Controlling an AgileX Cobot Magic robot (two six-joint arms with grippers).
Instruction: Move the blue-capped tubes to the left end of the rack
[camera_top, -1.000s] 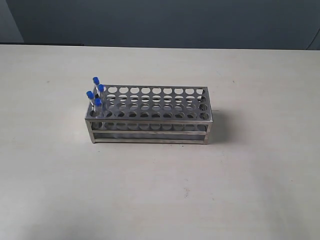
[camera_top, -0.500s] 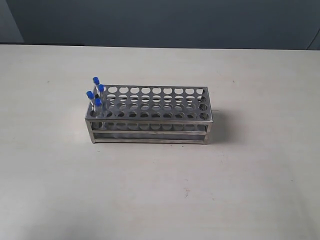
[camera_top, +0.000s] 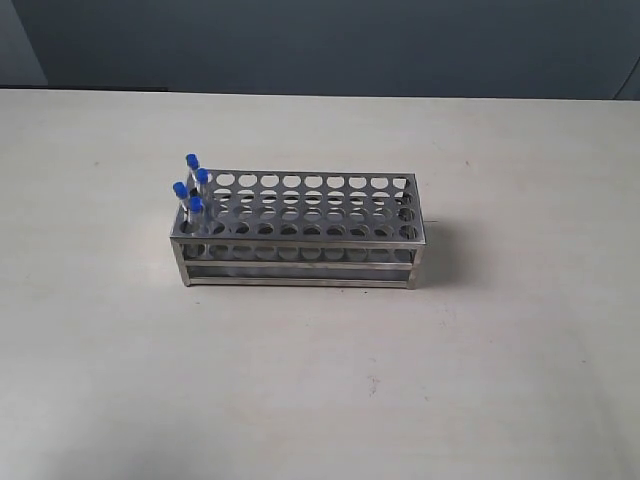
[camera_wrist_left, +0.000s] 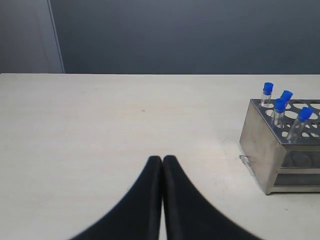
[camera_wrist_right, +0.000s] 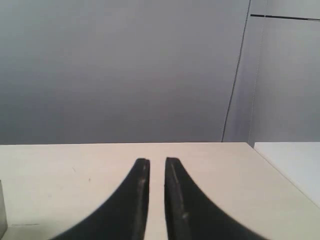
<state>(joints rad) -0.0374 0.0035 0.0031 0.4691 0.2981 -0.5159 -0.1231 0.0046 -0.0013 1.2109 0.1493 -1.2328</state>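
The silver metal rack (camera_top: 300, 232) stands mid-table, long side facing the exterior view. Several blue-capped tubes (camera_top: 191, 178) stand upright in the holes at its left end. The left wrist view shows the same tubes (camera_wrist_left: 279, 107) rising from the rack's end wall (camera_wrist_left: 262, 145). My left gripper (camera_wrist_left: 162, 159) is shut and empty, low over bare table and well apart from the rack. My right gripper (camera_wrist_right: 157, 161) has a narrow gap between its fingers with nothing in it, over bare table. Neither gripper shows in the exterior view.
A small piece of clear tape (camera_wrist_left: 247, 164) lies on the table by the rack's end. A grey wall (camera_top: 330, 45) runs behind the far table edge. A sliver of the rack (camera_wrist_right: 2, 212) shows at the right wrist view's border.
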